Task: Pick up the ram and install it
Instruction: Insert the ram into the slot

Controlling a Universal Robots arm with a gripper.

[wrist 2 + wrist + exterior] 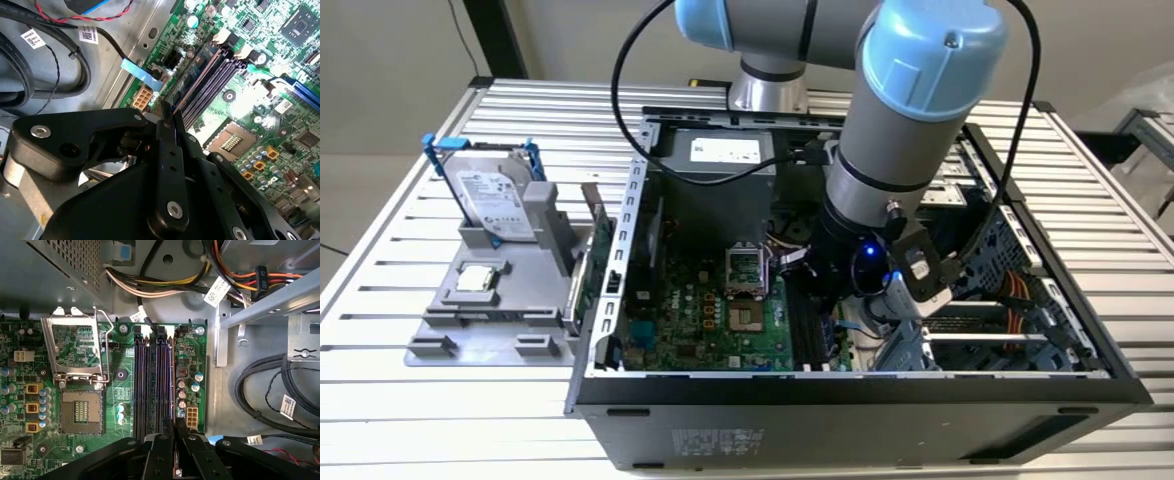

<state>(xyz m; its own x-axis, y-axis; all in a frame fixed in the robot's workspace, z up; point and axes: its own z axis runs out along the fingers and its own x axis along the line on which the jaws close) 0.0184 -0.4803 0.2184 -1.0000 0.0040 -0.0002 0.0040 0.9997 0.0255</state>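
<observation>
Much of what you need is hidden. In the exterior view the arm (907,130) reaches down into the open computer case (854,400), and its own wrist and cables cover the gripper (825,285), so you cannot read the fingertips from there. In both wrist views the black finger linkages fill the near part of the picture and cut off whatever lies directly beneath them.

Look at the first wrist view: the gripper's two fingers (165,440) are drawn close together, with just a narrow slit between the tips. In that slit sits a thin sliver, and from it a fine brownish edge runs straight ahead of the tips. That is the ram (173,385), seen edge-on and pinched between the fingers. Its flat faces are not visible to you, and the part behind the tips is covered.

The ram lies along the outermost of the dark memory slots (150,385), right under and ahead of the tool. You cannot tell whether it is seated in that slot or just above it. The open processor socket (82,412) lies off to one side of the fingers, on the same green motherboard (120,390).

Well away from the tool, outside the case, the hard drive (494,195) and small silver chip (478,277) sit on the grey tray (467,340).
</observation>
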